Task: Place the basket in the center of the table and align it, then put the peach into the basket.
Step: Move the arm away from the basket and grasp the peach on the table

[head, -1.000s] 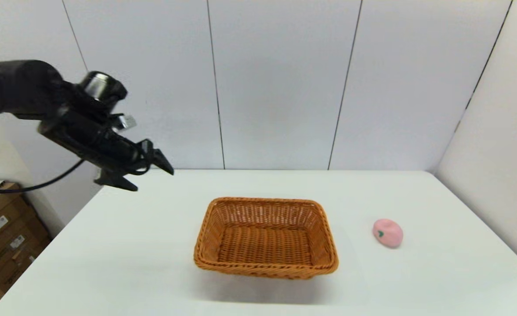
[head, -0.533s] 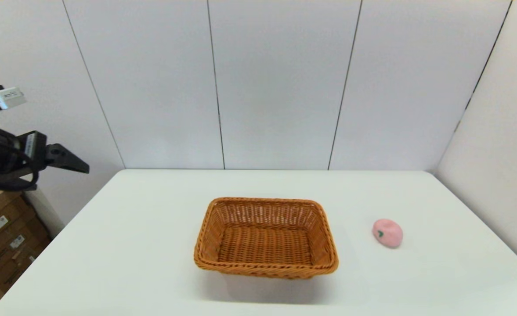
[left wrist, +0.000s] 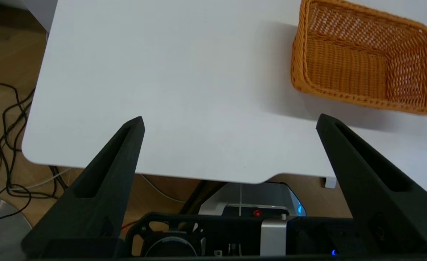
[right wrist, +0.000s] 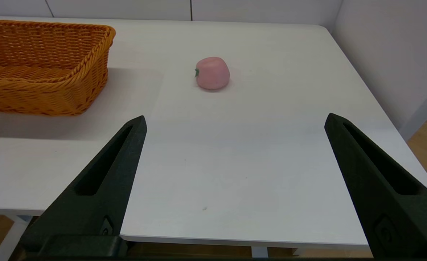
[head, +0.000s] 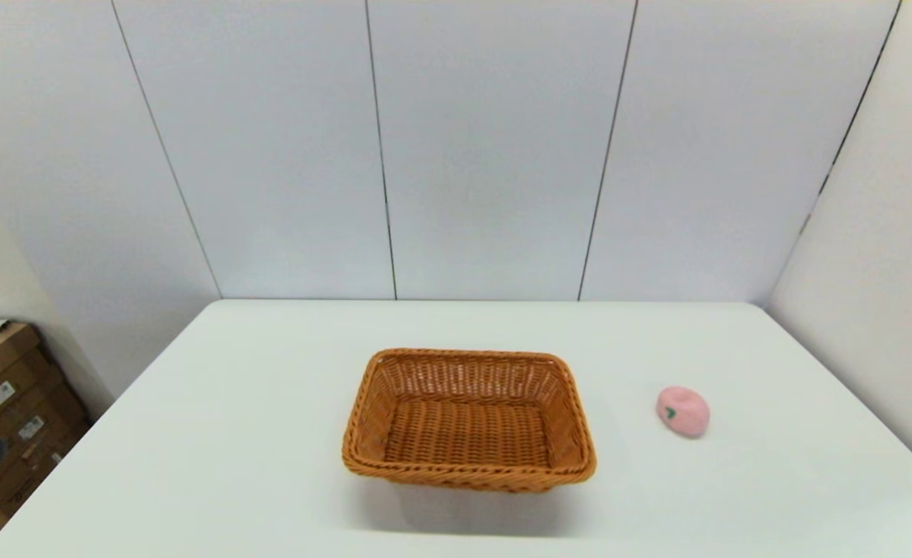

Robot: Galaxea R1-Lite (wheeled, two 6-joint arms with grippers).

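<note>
Orange-brown woven basket (head: 469,420) near the middle of the white counter (head: 231,434), upright, open side up, nothing inside, long sides roughly parallel to the counter's near edge. Pale-pink peach (head: 683,411) on the bare counter to the robot's right of the basket, well apart from it, small green stem mark turned toward the basket. Not touched by either hand.

Left hand (left wrist: 229,121) off the head view; in its own wrist view, held high over the counter's near left corner, its 2 black fingers (left wrist: 104,181) spread wide apart, nothing between them, basket off to one side beyond them. Right hand (right wrist: 235,121) also out of the head view; in its wrist view, well above the counter's near right edge, 2 fingers (right wrist: 376,181) wide apart and empty, peach ahead between their lines, basket to the side.

Cardboard boxes (head: 6,411) on the floor beyond the counter's left edge. Black cables (left wrist: 3,119) on the floor by that corner.
</note>
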